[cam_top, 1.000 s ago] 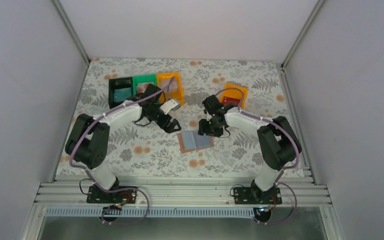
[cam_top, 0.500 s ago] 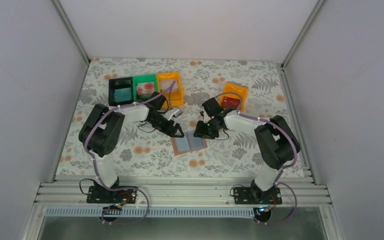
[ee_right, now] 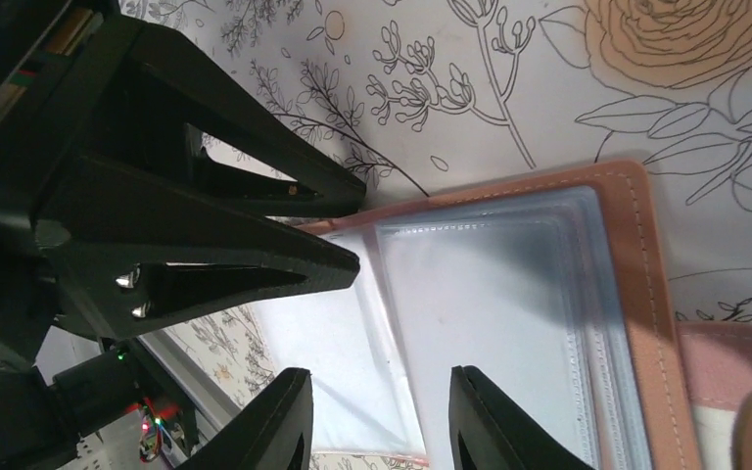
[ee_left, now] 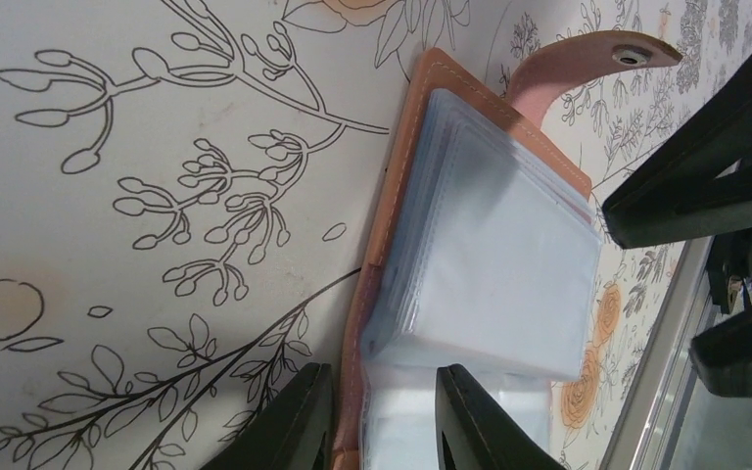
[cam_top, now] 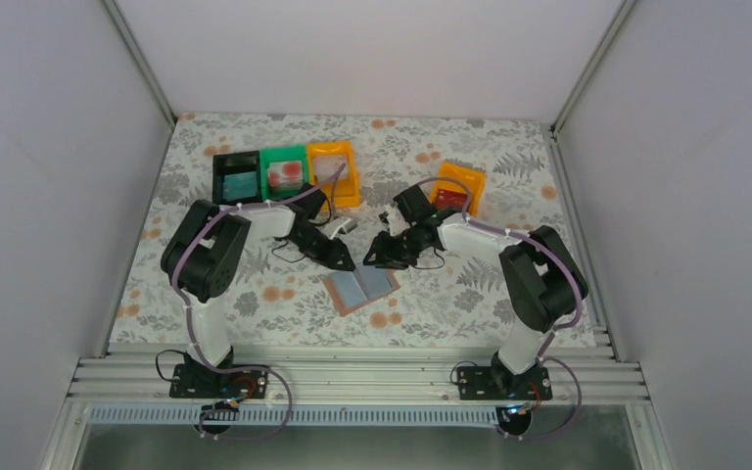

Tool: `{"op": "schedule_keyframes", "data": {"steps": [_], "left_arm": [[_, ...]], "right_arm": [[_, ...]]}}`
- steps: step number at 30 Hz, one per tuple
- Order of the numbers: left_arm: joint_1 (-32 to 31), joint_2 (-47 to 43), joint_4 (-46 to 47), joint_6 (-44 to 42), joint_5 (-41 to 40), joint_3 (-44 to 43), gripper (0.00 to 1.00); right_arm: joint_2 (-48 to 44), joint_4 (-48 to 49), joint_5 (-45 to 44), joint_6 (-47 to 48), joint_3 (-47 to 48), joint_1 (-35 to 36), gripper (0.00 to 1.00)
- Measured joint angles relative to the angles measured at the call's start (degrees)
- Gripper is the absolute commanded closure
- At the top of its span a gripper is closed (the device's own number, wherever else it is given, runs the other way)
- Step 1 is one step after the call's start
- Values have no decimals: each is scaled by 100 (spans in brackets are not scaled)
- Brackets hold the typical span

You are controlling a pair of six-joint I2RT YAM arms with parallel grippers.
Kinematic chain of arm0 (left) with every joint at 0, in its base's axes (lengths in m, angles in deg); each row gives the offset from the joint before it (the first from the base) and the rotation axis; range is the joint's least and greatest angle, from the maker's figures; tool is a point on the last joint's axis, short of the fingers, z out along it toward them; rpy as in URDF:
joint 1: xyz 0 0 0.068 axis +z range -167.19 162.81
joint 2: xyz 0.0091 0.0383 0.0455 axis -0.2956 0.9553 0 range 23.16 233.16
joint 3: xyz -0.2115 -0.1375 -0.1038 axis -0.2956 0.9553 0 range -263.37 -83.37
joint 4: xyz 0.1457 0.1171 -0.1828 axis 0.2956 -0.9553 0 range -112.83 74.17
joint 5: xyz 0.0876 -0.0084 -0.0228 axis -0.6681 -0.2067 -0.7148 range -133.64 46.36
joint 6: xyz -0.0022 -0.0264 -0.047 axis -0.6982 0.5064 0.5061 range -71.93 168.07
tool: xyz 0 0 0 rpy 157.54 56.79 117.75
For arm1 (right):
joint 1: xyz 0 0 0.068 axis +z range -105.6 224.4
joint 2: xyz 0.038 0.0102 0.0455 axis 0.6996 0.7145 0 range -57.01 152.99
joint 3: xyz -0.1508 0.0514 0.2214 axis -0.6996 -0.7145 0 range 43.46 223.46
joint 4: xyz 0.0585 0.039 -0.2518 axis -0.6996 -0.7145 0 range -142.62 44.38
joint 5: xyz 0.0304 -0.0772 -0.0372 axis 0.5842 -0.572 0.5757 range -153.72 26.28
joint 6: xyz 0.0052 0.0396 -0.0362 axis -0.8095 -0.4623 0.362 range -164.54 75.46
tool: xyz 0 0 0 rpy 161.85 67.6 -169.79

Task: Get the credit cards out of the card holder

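Note:
The card holder (cam_top: 360, 288) lies open on the flowered cloth, brownish-pink cover down, pale clear sleeves (ee_left: 490, 245) up, closing tab (ee_left: 597, 61) sticking out. I see no card in the sleeves (ee_right: 509, 313). My left gripper (ee_left: 384, 421) is low at its back cover edge, jaws narrowed but apart, astride that edge. My right gripper (ee_right: 380, 421) stands open over the sleeves from the other side. Both grippers (cam_top: 345, 262) (cam_top: 374, 257) meet just behind the holder. Credit cards lie in bins: a teal one (cam_top: 240, 183), a pinkish one (cam_top: 284, 174), a dark red one (cam_top: 453, 199).
A black bin (cam_top: 223, 162), a green bin (cam_top: 284, 156) and an orange bin (cam_top: 334, 171) stand in a row at the back left. Another orange bin (cam_top: 470, 176) sits at the back right. Grey walls close in the table on three sides.
My left arm moved down to the holder, its jaws narrowing. The right gripper moved left and narrowed. The holder slid towards the front left and turned a little.

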Motion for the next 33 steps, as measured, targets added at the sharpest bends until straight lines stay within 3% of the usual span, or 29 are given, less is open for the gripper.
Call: {"op": "schedule_keyframes", "data": {"steps": [7,13,20,25,33], "left_arm": [[7,-42,-280,-83,-164,-166,45],[179,-448,-903,-291,-1067,-195,34],[197,-874,-1344,-393,-981,328,31],[199,-822,-1322,-348,-431,529,45],[83,-214,-1263,-284,236,328,93]], "right_arm": [[0,-579,-422,219,101,4,59],[0,-997,-1193,420,374,127,53],[310,-1340,-1969,448,573,483,54],[549,-1290,-2050,444,739,590,56],[599,-1255,-2052,295,743,651,58]]}}
